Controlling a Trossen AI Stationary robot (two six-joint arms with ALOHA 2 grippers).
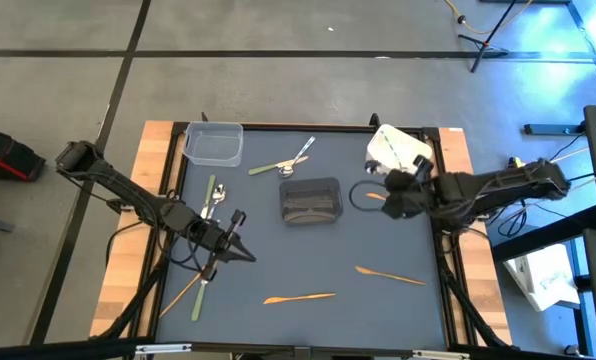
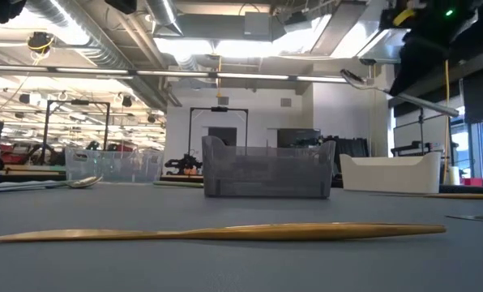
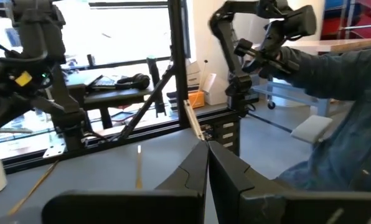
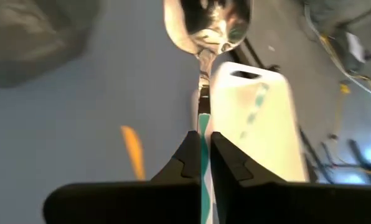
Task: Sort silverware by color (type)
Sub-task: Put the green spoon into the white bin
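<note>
My right gripper (image 4: 203, 134) is shut on a shiny silver spoon (image 4: 207, 25), high over the table's right side near the white container (image 1: 398, 148). The low view shows the spoon (image 2: 359, 79) in the air. My left gripper (image 3: 207, 149) is shut on nothing, above the table's left part (image 1: 240, 250). Two orange utensils (image 1: 298, 297) (image 1: 390, 275) lie flat near the near edge. Olive-green ones (image 1: 210, 195) (image 1: 200, 295) lie on the left. A green one and a silver one (image 1: 296, 160) lie crossed behind the dark grey container (image 1: 310, 200). My right gripper pinches the spoon's handle (image 4: 203, 115) between its two fingers, which lie along the handle. The bowl (image 4: 207, 25) sticks out ahead of the fingertips. The spoon is lifted clear of the table and lies nearly level in the low view.
A clear container (image 1: 214, 143) stands at the far left corner, the dark grey one mid-table, the white one at the far right. An orange utensil (image 1: 375, 196) lies below the right gripper, another (image 1: 183, 290) at the left edge. The dark grey container lies between the arms.
</note>
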